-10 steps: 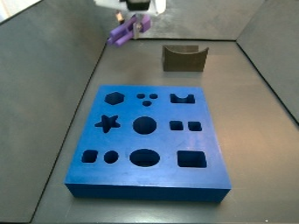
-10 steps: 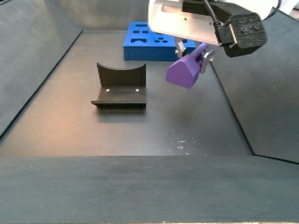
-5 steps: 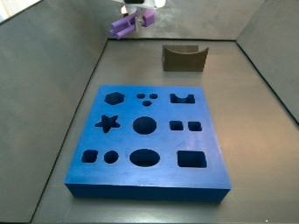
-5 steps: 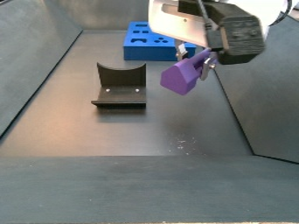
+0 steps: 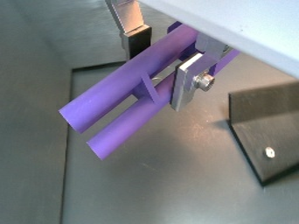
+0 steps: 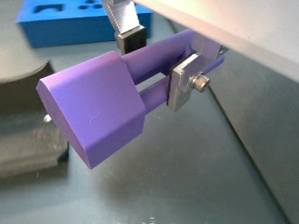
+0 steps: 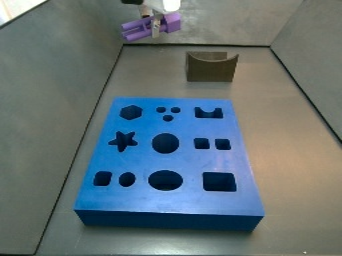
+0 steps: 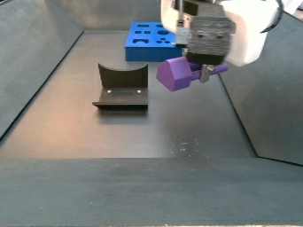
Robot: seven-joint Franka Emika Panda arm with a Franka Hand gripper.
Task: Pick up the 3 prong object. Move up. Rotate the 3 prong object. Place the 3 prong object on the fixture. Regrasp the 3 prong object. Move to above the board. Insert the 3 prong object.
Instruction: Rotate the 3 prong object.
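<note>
My gripper (image 5: 163, 59) is shut on the 3 prong object (image 5: 135, 105), a light purple peg with parallel rods and a blocky head (image 6: 93, 109). The silver fingers (image 6: 184, 80) clamp its rods from both sides. In both side views the gripper (image 7: 160, 22) (image 8: 204, 64) holds the object (image 7: 140, 28) (image 8: 180, 73) in the air, lying about level, above the floor near the fixture (image 7: 210, 65) (image 8: 120, 87). The fixture also shows in both wrist views (image 5: 271, 131) (image 6: 24, 122). The blue board (image 7: 170, 165) with shaped holes lies flat, empty; its far end shows in a side view (image 8: 148, 42).
Grey walls (image 7: 54, 90) slope up around the dark floor (image 8: 142, 133). The board's corner shows in a wrist view (image 6: 59, 22).
The gripper has turned the 3 prong object from a tilted, hanging pose to about level, and it sits at about the same height. Board and fixture have not moved.
</note>
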